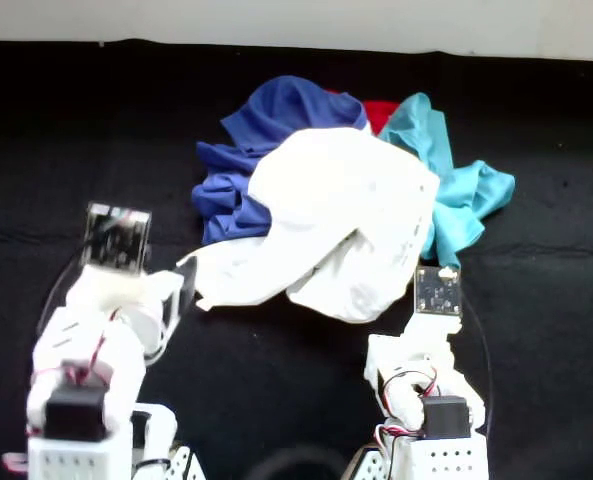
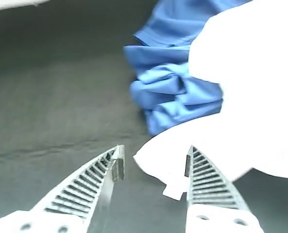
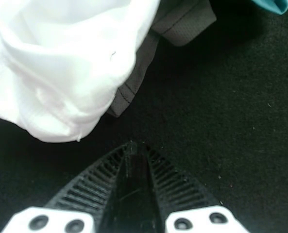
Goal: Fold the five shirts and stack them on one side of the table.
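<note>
Left tool [image 2: 154, 154] stands released, a corner of the white shirt [image 1: 336, 210] below and beyond its jaws. Right tool [image 3: 132, 145], clenched and empty, lies just beside that shirt's edge. On the tabletop [image 1: 536, 330], the white shirt lies over the blue shirt [image 1: 276, 115], teal shirt [image 1: 456, 190], grey shirt [image 3: 182, 24] and red shirt [image 1: 381, 112].

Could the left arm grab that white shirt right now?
Not yet: the left gripper is open but must first come down to the white shirt, nothing blocking.

A matte black surface [image 1: 66, 140] spreads wide, faintly creased, and a pale wall strip [image 1: 296, 18] runs across at 12 o'clock.
</note>
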You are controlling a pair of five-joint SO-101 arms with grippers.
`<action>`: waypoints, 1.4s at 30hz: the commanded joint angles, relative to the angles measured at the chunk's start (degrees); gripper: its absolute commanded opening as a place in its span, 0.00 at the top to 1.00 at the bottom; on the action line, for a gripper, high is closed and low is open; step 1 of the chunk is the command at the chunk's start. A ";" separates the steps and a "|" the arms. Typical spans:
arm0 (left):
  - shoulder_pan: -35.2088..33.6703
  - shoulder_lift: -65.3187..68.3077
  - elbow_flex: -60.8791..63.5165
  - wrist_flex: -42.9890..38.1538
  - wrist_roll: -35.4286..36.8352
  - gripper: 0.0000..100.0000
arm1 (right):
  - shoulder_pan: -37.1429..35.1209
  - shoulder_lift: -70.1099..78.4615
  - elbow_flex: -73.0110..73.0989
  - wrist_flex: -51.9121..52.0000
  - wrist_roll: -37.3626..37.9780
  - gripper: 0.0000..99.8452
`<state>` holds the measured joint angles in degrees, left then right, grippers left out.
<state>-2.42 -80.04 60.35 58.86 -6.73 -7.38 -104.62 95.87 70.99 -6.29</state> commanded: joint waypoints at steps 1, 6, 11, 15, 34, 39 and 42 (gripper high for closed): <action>3.30 23.69 -15.25 0.53 6.68 0.78 | 0.13 -0.31 7.60 0.13 -0.26 0.96; 7.43 51.56 -35.03 0.88 14.42 0.78 | 0.13 -0.31 7.60 0.13 -0.26 0.96; 13.32 70.73 -49.27 0.88 14.95 0.78 | 0.13 -0.31 7.60 0.13 -0.18 0.96; 17.80 81.27 -57.01 0.88 15.12 0.75 | 0.40 -0.31 7.52 -0.31 0.00 0.96; 25.01 95.87 -86.20 8.88 21.10 0.72 | 38.20 -0.31 7.25 -41.36 9.85 0.79; 27.56 101.85 -93.49 11.87 20.75 0.69 | 38.20 -0.31 7.16 -40.84 12.75 0.56; 27.65 109.85 -95.25 11.34 20.66 0.69 | 38.37 -0.31 7.08 -40.84 12.84 0.55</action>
<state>24.57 25.01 -31.43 70.37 13.67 30.24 -104.62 95.87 30.99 5.85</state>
